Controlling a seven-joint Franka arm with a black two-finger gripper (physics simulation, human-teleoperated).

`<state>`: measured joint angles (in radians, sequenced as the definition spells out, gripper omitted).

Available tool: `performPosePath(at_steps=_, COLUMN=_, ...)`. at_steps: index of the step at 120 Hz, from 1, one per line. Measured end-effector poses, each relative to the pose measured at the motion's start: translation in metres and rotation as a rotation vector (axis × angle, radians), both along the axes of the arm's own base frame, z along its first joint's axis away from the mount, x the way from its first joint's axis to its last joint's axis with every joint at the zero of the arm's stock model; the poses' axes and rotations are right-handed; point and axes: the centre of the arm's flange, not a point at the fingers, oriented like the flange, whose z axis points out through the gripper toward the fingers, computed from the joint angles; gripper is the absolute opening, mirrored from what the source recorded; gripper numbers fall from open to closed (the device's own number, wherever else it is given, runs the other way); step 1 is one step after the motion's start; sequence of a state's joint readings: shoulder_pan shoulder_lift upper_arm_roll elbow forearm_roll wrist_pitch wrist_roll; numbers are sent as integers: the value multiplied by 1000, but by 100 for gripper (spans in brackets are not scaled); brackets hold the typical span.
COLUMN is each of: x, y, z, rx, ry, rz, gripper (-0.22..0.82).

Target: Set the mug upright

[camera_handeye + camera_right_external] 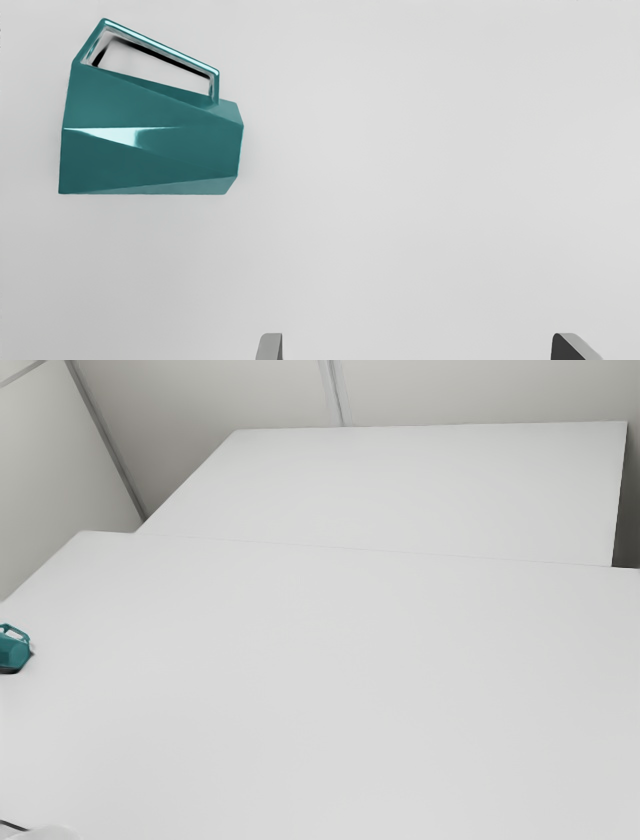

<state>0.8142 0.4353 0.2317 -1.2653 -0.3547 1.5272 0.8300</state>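
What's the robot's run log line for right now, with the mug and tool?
teal faceted mug: on its side, on white table | tool: open, apart from mug | upright: not yet

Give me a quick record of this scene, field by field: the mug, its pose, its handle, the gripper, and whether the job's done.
object: teal faceted mug
pose: lying on its side
support: white table
place: at the exterior view's left edge
handle: on the mug's side away from the gripper's fingertips
gripper: open, fingers wide apart, mug not between them
task status: mug not upright
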Motion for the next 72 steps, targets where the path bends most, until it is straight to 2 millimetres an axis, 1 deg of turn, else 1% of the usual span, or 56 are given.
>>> performPosePath(at_steps=10, x=1, y=18, z=-13, rx=-4, ry=-40, rz=-42, gripper=58)
performPosePath(at_steps=24, x=5, y=34, z=-26, rx=10, ry=-98, rz=-109, gripper=58)
performPosePath(at_steps=30, x=3, y=41, z=-32, rx=11, ry=-129, rz=-131, gripper=58)
performPosePath(at_steps=44, x=-3, y=56, z=-33, rx=44, ry=-173, rz=-170, gripper=58)
performPosePath(at_steps=51, x=-7, y=62, z=-38, rx=55, ry=-182, rz=-185, gripper=58)
performPosePath(at_steps=63, x=-25, y=78, z=-46, rx=72, ry=-192, rz=-188, gripper=58)
performPosePath(at_steps=72, x=-41, y=91, z=-58, rx=70, ry=-196, rz=-182, gripper=58)
